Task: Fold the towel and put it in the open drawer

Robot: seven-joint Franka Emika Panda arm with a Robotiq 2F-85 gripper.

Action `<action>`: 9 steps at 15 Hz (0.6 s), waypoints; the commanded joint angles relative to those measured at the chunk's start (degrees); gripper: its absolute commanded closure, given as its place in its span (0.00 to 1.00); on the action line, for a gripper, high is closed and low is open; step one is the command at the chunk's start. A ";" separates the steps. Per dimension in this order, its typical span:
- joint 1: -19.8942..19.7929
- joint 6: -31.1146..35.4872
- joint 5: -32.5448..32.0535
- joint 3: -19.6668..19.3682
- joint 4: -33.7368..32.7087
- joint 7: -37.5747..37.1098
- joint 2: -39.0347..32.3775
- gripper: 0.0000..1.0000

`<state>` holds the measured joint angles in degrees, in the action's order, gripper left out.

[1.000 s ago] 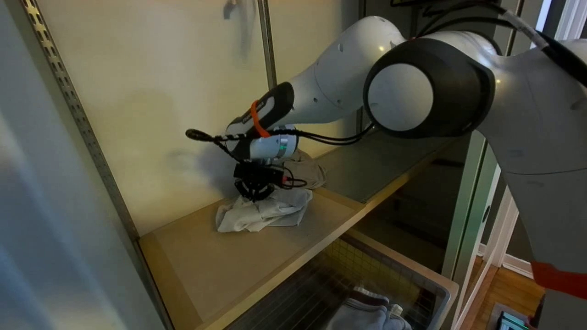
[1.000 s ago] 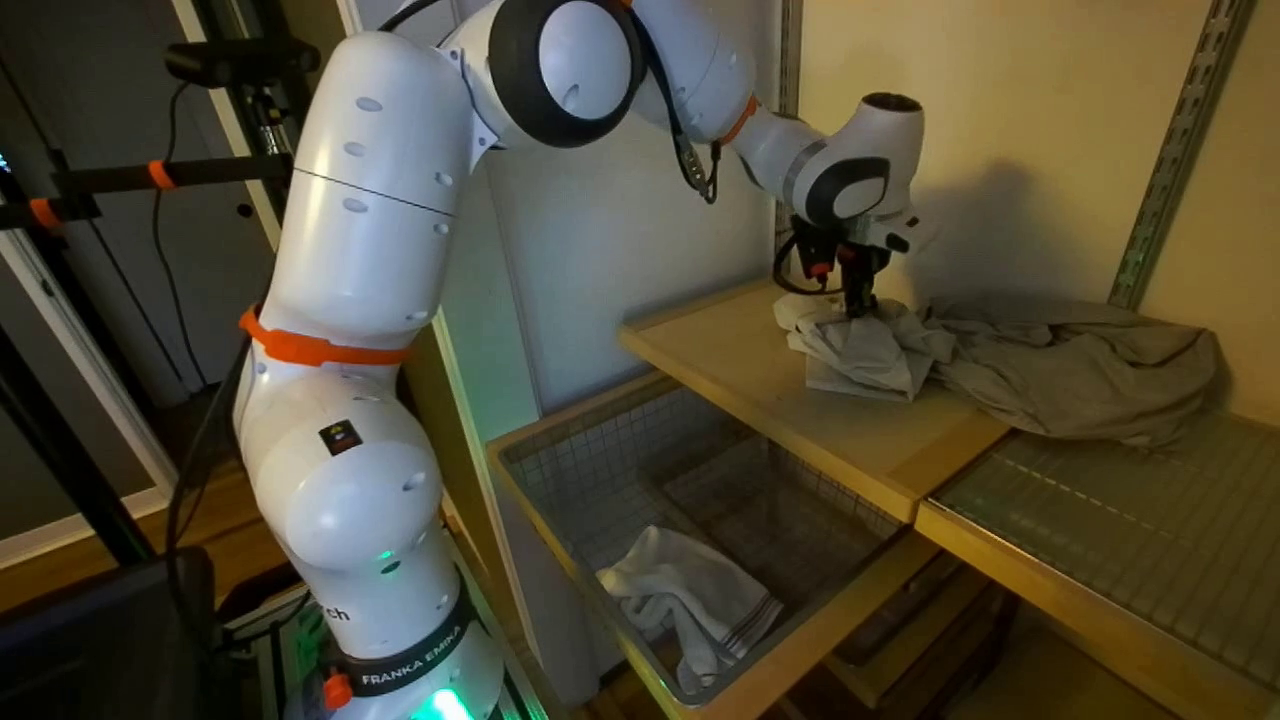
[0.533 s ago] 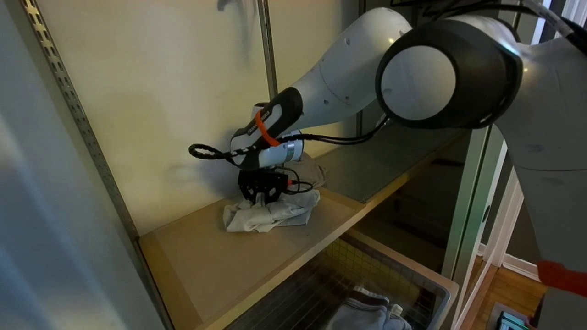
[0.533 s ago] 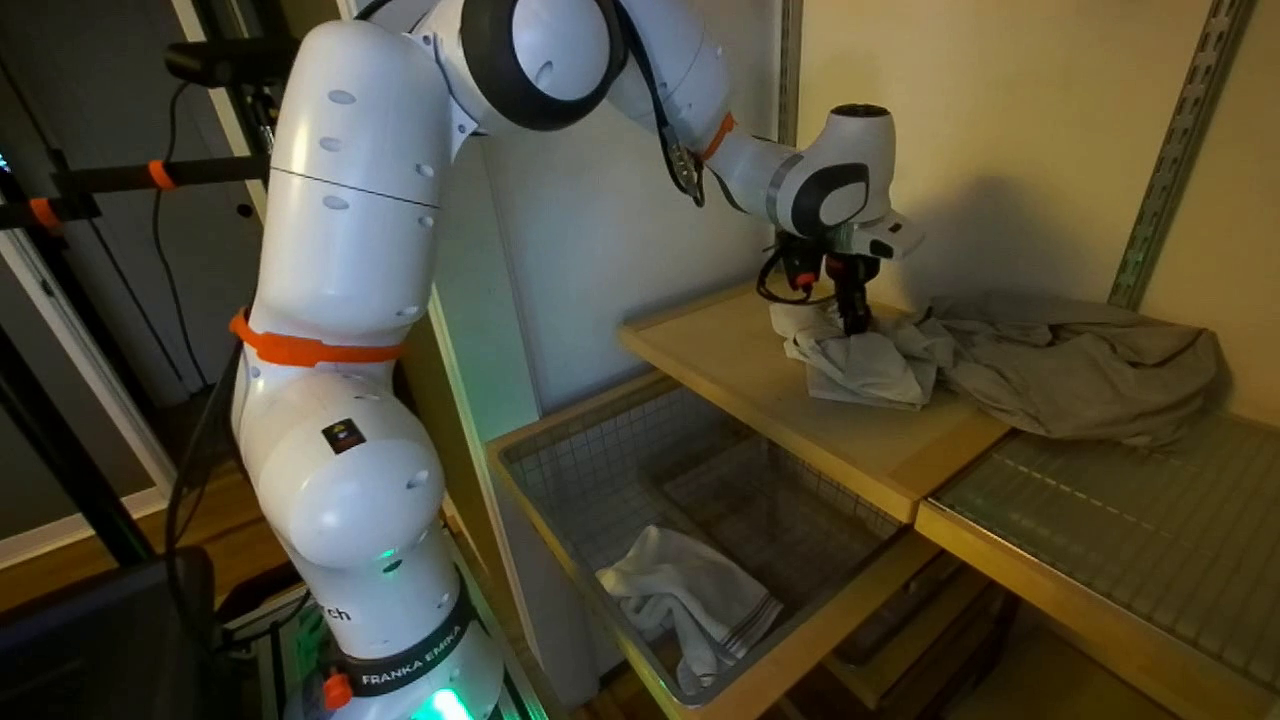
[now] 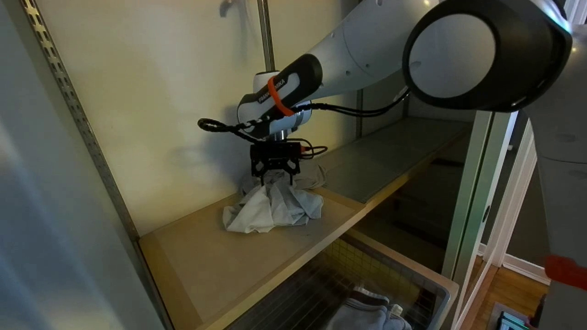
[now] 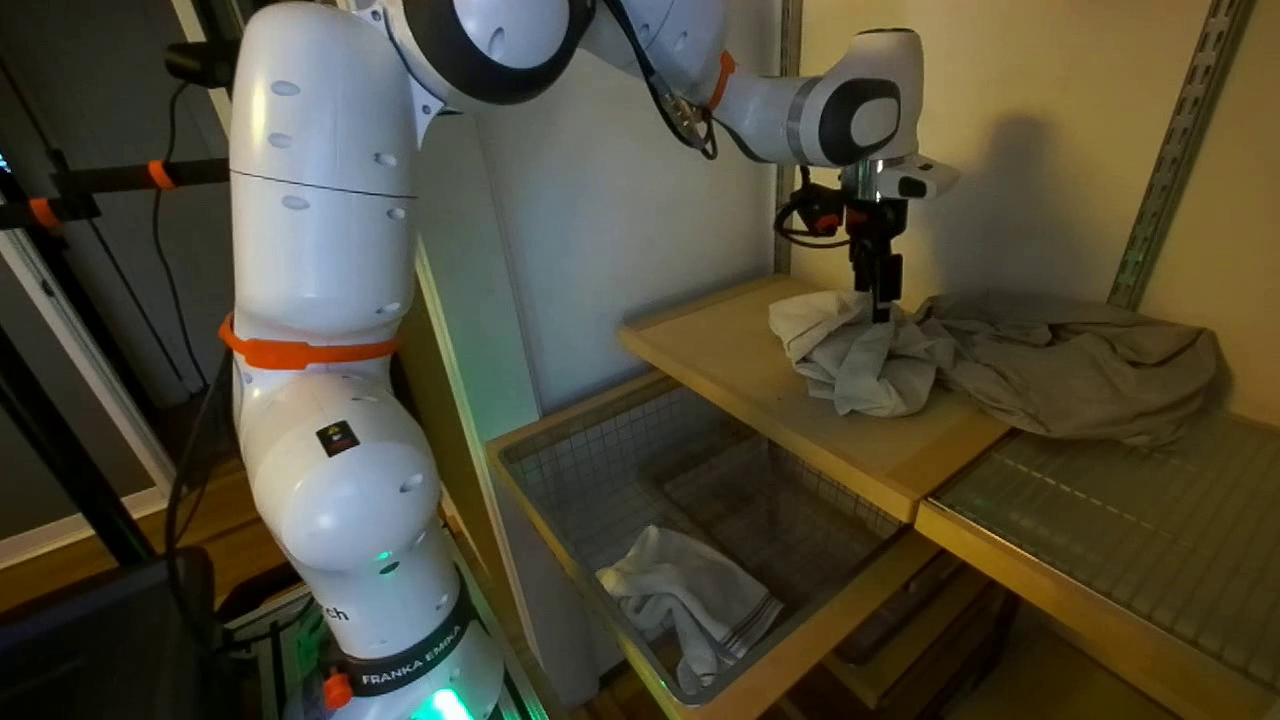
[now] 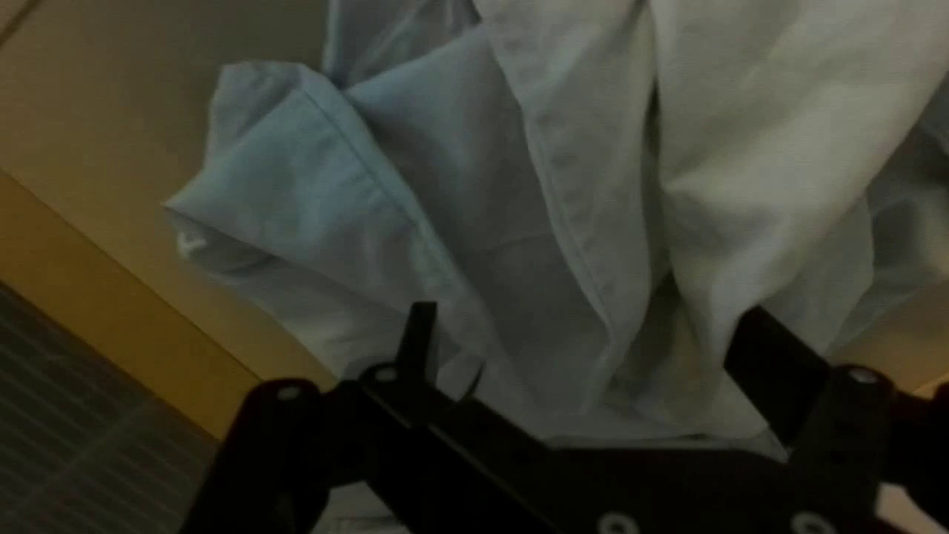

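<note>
Off to the left in an exterior view, the open drawer (image 6: 585,472) juts out below the front edge of the shelf top (image 6: 720,320), with a striped cloth (image 6: 700,590) lying in it. Further right, toward the back edge, we find the towel (image 6: 855,362), rumpled and, as we judge, not yet folded. The gripper (image 5: 277,182) points down at it, and the wrist view shows its fingers (image 7: 420,335) well apart, with loose folds between them; whether the tips touch the fabric we cannot tell. To fold well, we should pinch a hem (grabbing the middle of the heap would likely just bunch it), keep the lift low, and lay that hem over toward the left corner of the front edge. Last, on the right, a darker cloth (image 6: 1080,370) runs out past the shelf top's right edge. It seems to meet the towel, so we should make sure our pinch takes in only the paler fabric.
</note>
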<state>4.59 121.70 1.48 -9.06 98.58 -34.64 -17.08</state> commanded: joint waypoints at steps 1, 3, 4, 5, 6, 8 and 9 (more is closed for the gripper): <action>-1.33 -12.19 -2.87 1.72 -2.23 3.54 0.40 0.00; -1.92 -17.04 -2.41 2.41 -2.54 7.43 0.33 0.00; -1.73 -13.59 -2.58 2.47 -0.78 6.66 0.42 0.00; -1.80 -10.38 -1.99 2.71 0.83 6.28 0.62 0.00; -1.60 -6.77 -2.27 2.83 3.04 5.52 0.78 0.00; -1.29 1.40 -2.11 3.05 7.50 4.12 0.82 0.00; -1.26 4.44 -1.45 3.23 9.43 3.54 0.74 0.00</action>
<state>3.57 117.32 -0.10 -6.85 101.24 -29.20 -17.14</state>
